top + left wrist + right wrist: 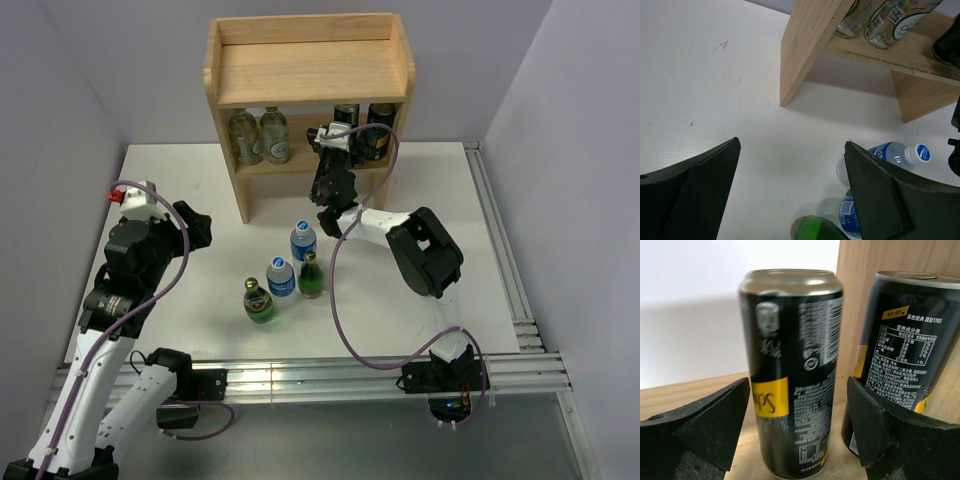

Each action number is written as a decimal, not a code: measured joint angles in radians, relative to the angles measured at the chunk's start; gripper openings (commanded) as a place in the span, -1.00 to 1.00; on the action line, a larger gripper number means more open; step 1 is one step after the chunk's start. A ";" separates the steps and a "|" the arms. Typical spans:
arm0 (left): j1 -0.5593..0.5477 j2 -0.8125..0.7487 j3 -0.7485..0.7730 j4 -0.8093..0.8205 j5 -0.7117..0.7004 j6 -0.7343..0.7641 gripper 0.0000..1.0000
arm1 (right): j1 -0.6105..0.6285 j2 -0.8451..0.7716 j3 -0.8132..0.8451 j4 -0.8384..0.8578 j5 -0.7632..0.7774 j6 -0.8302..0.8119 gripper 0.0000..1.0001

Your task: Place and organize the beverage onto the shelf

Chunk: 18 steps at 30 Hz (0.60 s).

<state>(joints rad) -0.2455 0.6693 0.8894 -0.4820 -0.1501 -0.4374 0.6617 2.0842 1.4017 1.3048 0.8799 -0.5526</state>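
Note:
The light wood shelf stands at the back; its lower board holds two clear bottles on the left and two black cans on the right. My right gripper reaches into the lower tier. It is open, with its fingers on either side of a black-and-yellow can that stands upright on the board. A second black can stands to its right against the side panel. My left gripper is open and empty above the table left of the shelf.
On the white table in front of the shelf stand two blue-capped water bottles and two green bottles. The shelf's top board is bare. A metal rail runs along the table's right and near edges.

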 measured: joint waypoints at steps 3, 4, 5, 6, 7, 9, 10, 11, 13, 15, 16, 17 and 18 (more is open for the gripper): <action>0.000 0.000 0.000 0.000 0.000 0.000 0.84 | 0.004 0.000 -0.002 -0.001 0.006 -0.009 0.70; 0.000 0.000 -0.002 0.000 0.002 0.000 0.84 | 0.007 0.000 -0.002 -0.001 0.010 -0.014 0.70; 0.001 0.000 -0.002 0.000 0.003 0.000 0.84 | 0.008 0.000 -0.002 -0.001 0.012 -0.018 0.70; 0.002 0.000 -0.002 0.000 0.004 0.002 0.84 | 0.010 0.000 -0.002 -0.001 0.015 -0.022 0.70; 0.002 0.000 -0.003 0.000 0.005 0.003 0.84 | 0.012 0.000 -0.003 -0.001 0.018 -0.026 0.70; 0.004 0.000 -0.003 0.000 0.006 0.003 0.84 | 0.015 0.000 -0.009 0.000 0.023 -0.033 0.70; 0.005 0.000 -0.003 0.001 0.006 0.004 0.84 | 0.016 0.000 -0.014 0.000 0.026 -0.034 0.70; 0.006 -0.001 -0.003 0.001 0.007 0.004 0.84 | 0.018 0.000 -0.022 0.000 0.030 -0.037 0.70; 0.008 -0.001 -0.003 0.001 0.008 0.004 0.84 | 0.020 0.000 -0.038 -0.001 0.035 -0.041 0.70; 0.010 -0.002 -0.003 0.002 0.008 0.005 0.84 | 0.024 0.000 -0.056 -0.001 0.044 -0.044 0.70; 0.011 -0.002 -0.003 0.003 0.009 0.005 0.84 | 0.026 0.000 -0.064 -0.002 0.047 -0.045 0.70; 0.011 -0.003 -0.003 0.003 0.010 0.006 0.84 | 0.028 0.000 -0.072 -0.002 0.052 -0.048 0.70; 0.012 -0.003 -0.003 0.003 0.011 0.006 0.84 | 0.030 0.000 -0.080 -0.002 0.055 -0.049 0.70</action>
<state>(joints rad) -0.2337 0.6662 0.8867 -0.4786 -0.1387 -0.4313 0.6914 2.0842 1.3220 1.3029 0.9352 -0.6018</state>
